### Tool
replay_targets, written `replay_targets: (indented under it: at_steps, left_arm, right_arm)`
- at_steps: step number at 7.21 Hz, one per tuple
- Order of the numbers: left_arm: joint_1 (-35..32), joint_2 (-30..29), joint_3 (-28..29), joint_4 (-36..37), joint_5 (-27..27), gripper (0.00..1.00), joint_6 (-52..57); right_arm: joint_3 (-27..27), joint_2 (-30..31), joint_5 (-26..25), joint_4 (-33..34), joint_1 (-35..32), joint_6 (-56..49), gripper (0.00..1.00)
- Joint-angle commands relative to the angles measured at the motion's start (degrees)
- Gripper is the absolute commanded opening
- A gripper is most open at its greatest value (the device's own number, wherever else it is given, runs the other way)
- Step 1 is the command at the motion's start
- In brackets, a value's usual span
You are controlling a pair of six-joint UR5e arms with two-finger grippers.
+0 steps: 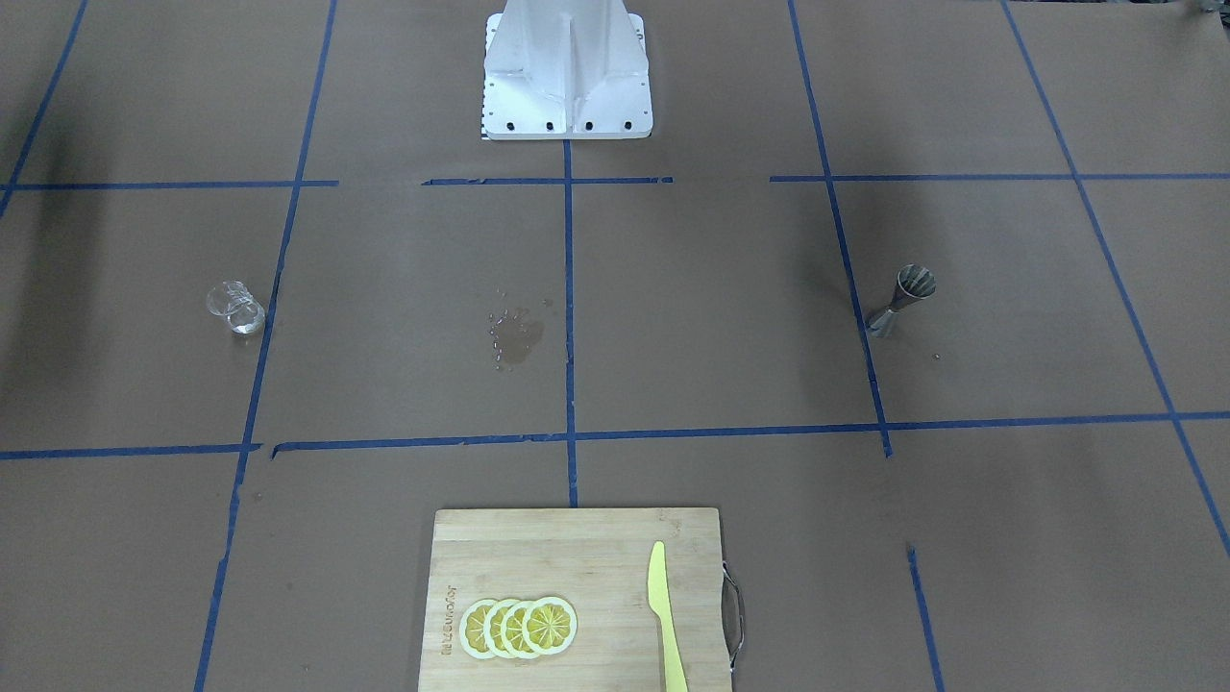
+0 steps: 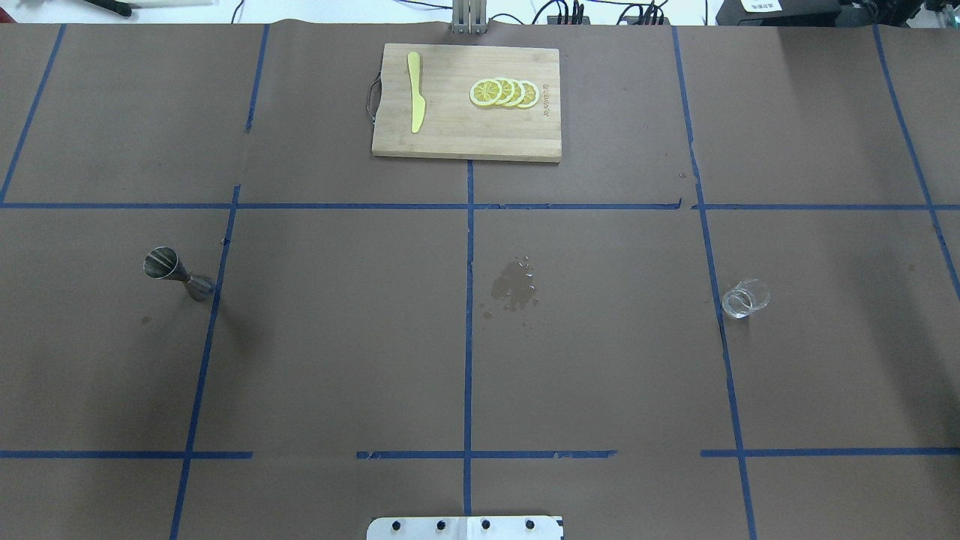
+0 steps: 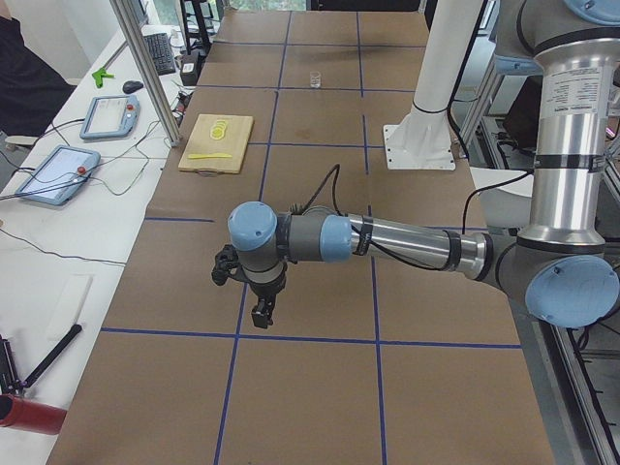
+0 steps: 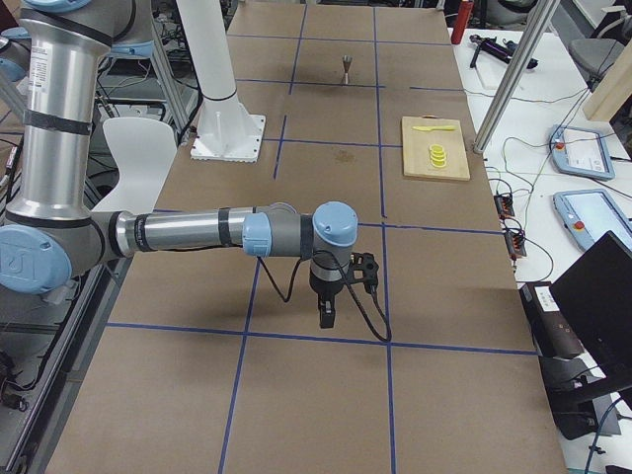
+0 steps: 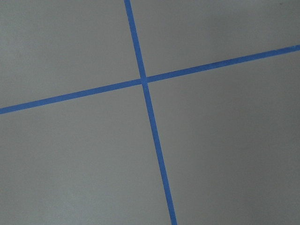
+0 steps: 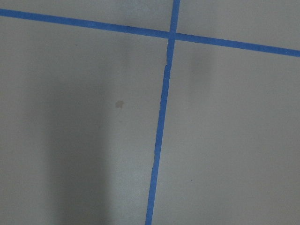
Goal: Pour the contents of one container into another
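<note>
Fingers: left gripper (image 3: 262, 315) & right gripper (image 4: 327, 316) point down over table (image 2: 337, 360); spread or clenched, can't tell. Glass cup (image 2: 745, 298) upright on robot's right side. Jigger (image 2: 178, 274) upright on left side, well apart. Wet patch (image 2: 514, 285) btwn them.

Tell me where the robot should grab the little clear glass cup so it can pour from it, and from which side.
Grip the glass cup across its round wall, about mid-height, coming in level from the side. It stands upright, mouth open, so a side hold leaves the rim free for tipping. It sits on the robot's right, so the right gripper probably suits.
</note>
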State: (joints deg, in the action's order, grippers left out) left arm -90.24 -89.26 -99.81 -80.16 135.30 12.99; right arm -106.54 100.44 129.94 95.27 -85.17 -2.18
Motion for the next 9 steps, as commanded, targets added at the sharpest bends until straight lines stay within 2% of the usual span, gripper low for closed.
replay_targets:
  at_steps: [1,3,5,7,9]
  left_arm:
    - [0.0,0.1,0.2,-0.1,0.1,1.00,0.1]
    - [0.2,-0.4,-0.3,-0.3,0.2,1.00,0.0]
    - [0.8,-0.3,0.3,-4.5,0.0,1.00,0.1]
    - [0.8,0.2,1.9,-12.1,0.2,1.00,0.2]
    - [0.7,0.2,4.8,-25.7,0.3,1.00,-0.2]
  right_arm:
    - [-0.2,0.0,0.1,0.0,0.0,0.1,1.00]
    - [-0.6,-0.2,0.2,-0.1,0.1,0.2,1.00]
    - [-0.7,-0.9,0.4,-3.2,0.4,0.9,1.00]
    - [-1.6,-4.1,0.7,-3.3,0.7,0.7,1.00]
    - [-1.7,-6.5,2.0,-3.3,1.3,0.9,1.00]
